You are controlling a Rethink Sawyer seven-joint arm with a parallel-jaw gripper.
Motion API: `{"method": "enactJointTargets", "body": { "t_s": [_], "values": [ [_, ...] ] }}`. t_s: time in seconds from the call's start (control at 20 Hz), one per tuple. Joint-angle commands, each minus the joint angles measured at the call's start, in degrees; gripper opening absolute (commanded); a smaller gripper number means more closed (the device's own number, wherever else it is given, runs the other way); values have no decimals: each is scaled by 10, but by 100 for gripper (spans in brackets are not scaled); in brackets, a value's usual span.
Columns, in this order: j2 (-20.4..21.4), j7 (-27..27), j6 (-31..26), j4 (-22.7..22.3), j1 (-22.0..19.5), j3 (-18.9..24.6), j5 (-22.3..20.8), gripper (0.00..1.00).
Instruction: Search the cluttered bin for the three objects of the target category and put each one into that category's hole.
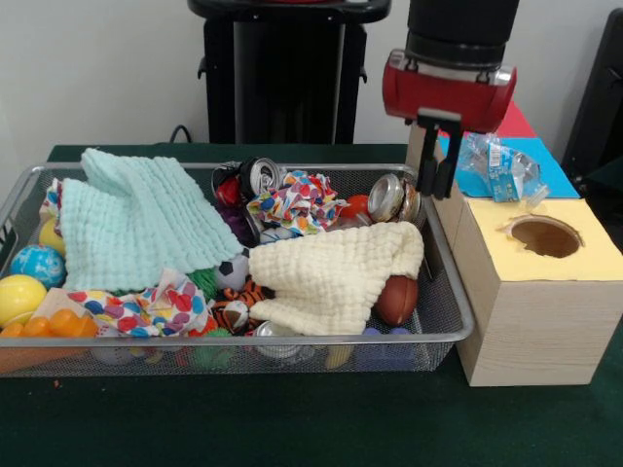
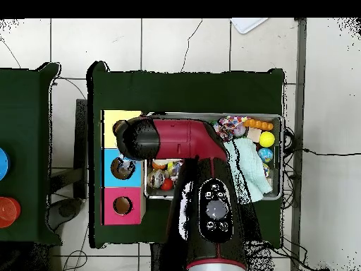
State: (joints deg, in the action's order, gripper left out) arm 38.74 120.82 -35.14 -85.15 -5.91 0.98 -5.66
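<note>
Your gripper (image 1: 435,161) hangs at the wire bin's (image 1: 458,292) right end, beside the wooden box (image 1: 531,321) — it is clenched. A crumpled plastic bottle (image 1: 496,165) lies on the box's blue section, behind the yellow hole (image 1: 545,236). Crushed cans (image 1: 389,197) sit among the cloths — a cream towel (image 1: 336,274) covers the football (image 1: 396,299).

Green table cloth (image 1: 292,428); white tile floor (image 2: 176,42) (thin cables on it).
</note>
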Motion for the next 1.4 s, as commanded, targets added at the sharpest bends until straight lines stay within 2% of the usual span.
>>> {"method": "enactJointTargets", "body": {
  "t_s": [0.05,0.25,0.55,0.85,1.1,1.4],
  "values": [
    [-40,-68,30,-85,-37,64,-49,0],
    [-31,-49,15,-100,-42,79,-42,0],
    [24,-20,-40,-144,-27,86,-17,0],
    [48,-3,-77,-142,-15,93,0,0],
    [14,12,-53,-114,-8,96,-7,0],
    [-65,-10,40,-81,-24,111,-35,0]
  ]
}}
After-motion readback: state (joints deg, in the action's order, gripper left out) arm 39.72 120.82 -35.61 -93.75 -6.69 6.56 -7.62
